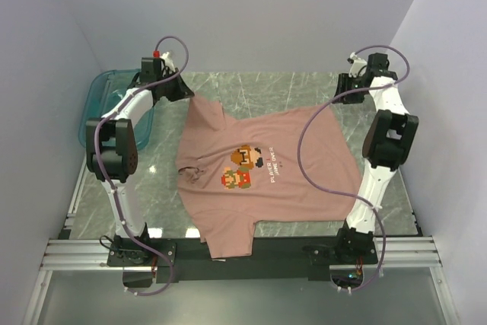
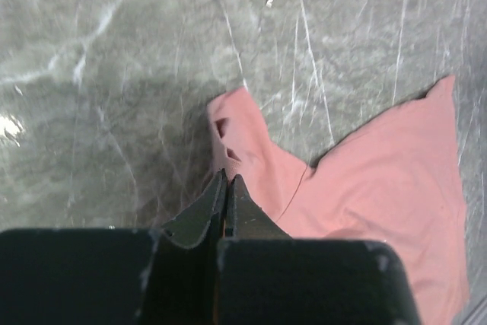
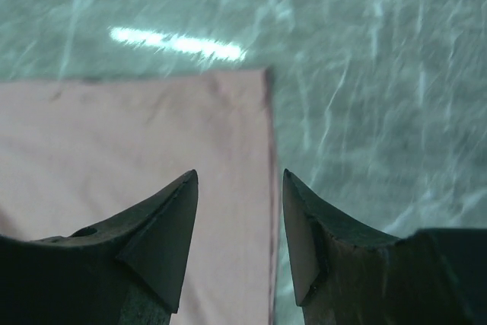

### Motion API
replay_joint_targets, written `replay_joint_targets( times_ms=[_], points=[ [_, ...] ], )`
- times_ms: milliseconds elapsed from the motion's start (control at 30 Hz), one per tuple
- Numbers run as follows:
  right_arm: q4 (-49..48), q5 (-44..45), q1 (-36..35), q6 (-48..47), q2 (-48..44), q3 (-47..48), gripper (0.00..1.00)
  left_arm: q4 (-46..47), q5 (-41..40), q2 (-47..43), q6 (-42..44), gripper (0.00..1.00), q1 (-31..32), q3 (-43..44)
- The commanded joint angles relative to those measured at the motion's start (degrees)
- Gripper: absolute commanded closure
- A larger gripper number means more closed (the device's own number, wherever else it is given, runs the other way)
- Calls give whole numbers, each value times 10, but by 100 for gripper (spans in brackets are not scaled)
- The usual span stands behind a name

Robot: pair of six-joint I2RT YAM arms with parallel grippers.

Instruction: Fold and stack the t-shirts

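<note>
A salmon-pink t-shirt (image 1: 266, 203) lies spread flat on the marble table, print facing up, collar to the left and hem to the right. My left gripper (image 1: 189, 97) is at the far sleeve. In the left wrist view it (image 2: 228, 178) is shut, pinching the bunched sleeve fabric (image 2: 236, 131). My right gripper (image 1: 340, 99) hovers over the far right hem corner. Seen from the right wrist, it (image 3: 240, 174) is open and straddles the shirt's edge (image 3: 268, 188); one finger is over the cloth (image 3: 137, 127), the other over bare table.
A teal translucent bin (image 1: 99, 104) stands at the far left edge of the table (image 1: 259, 85), behind the left arm. A purple cable (image 1: 304, 157) from the right arm loops over the shirt's right half. White walls close in the far and side edges.
</note>
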State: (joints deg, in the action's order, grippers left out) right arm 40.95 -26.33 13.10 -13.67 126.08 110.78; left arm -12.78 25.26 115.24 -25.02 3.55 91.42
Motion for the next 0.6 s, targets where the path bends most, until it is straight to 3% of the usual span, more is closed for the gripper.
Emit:
replay_joint_targets(
  times_ms=[0,233,367,567],
  points=[
    [46,34,-11,25,52,83,45,9,22,-2,-9,100,-2,3],
    [84,76,-46,-6,154,213,44,1,30,0,-10,100,-4,8],
    [71,143,-62,-10,165,207,44,5,42,-3,-17,100,-7,3],
    [77,164,-63,-8,175,218,44,6,48,-17,-18,99,-7,2]
  ],
)
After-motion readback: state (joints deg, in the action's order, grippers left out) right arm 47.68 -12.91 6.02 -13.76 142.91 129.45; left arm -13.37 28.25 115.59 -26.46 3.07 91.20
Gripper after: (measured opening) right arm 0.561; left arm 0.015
